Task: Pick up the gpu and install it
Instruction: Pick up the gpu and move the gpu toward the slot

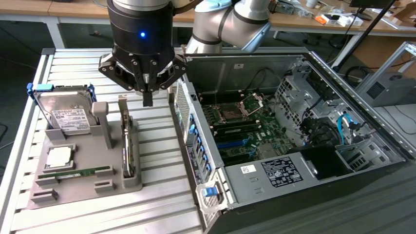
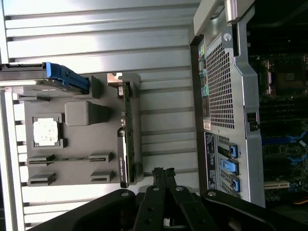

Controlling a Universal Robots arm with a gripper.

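The gpu (image 1: 128, 141) stands on its long edge in a slot of the grey holder (image 1: 85, 187), with its silver bracket at the far end. The wrist view shows its thin edge (image 2: 126, 139), part dark and part green board. My gripper (image 1: 148, 100) hangs above the ribbed table, a little to the exterior view's right of the card's far end and apart from it. Its fingers (image 2: 163, 175) are shut together with nothing between them. The open computer case (image 1: 195, 122) lies on its side just right of the holder, with the motherboard (image 1: 244, 131) exposed.
The holder also carries a hard drive (image 1: 65, 114) in a blue-edged frame, a square silver chip (image 1: 58, 156) and a narrow green RAM stick (image 1: 75, 172). The case's perforated rear wall (image 2: 219, 86) stands close beside the holder. Workbenches with clutter run along the back.
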